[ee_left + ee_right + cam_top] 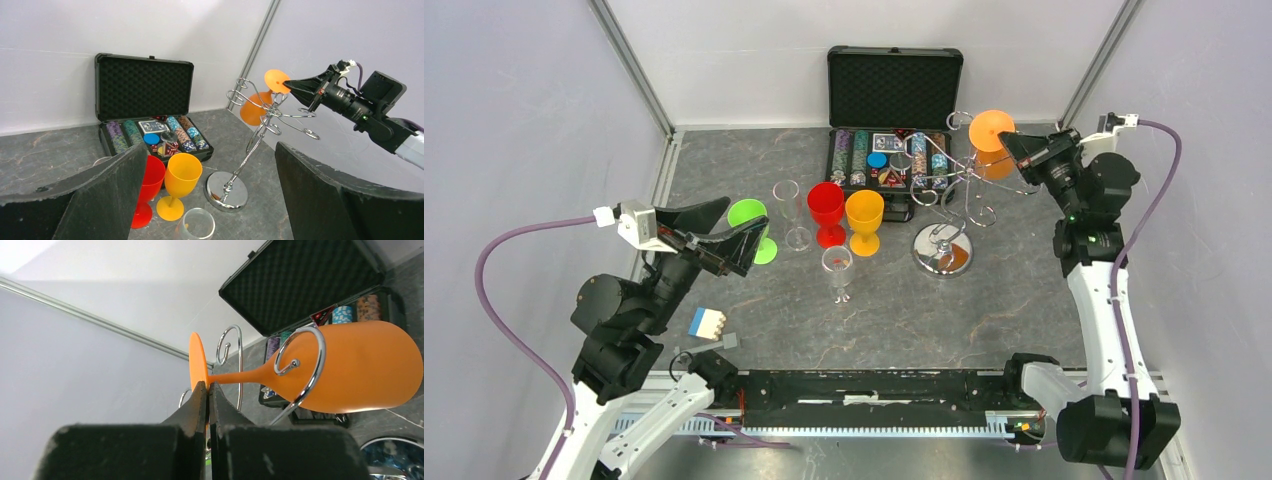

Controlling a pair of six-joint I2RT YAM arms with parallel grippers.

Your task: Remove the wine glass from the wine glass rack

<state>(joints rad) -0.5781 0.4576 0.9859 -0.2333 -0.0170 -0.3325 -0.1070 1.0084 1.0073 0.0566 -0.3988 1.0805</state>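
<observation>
The orange wine glass (991,130) hangs bowl-down and tilted among the top hook arms of the silver wine glass rack (942,250), at the back right of the table. My right gripper (1009,143) is shut on the edge of the glass's round foot. In the right wrist view the foot (196,360) sits pinched between the fingers of that gripper (208,385), and a curled rack hook (318,360) crosses the bowl (360,365). The left wrist view shows the glass (252,110), the rack (227,190) and the right gripper (290,85). My left gripper (724,235) stands open and empty by a green glass (749,215).
An open black case (894,90) of poker chips stands behind the rack. A clear glass (789,200), a red glass (826,205), a yellow glass (864,215) and a small clear glass (837,265) stand left of the rack. A blue-and-white block (708,322) lies near the left arm.
</observation>
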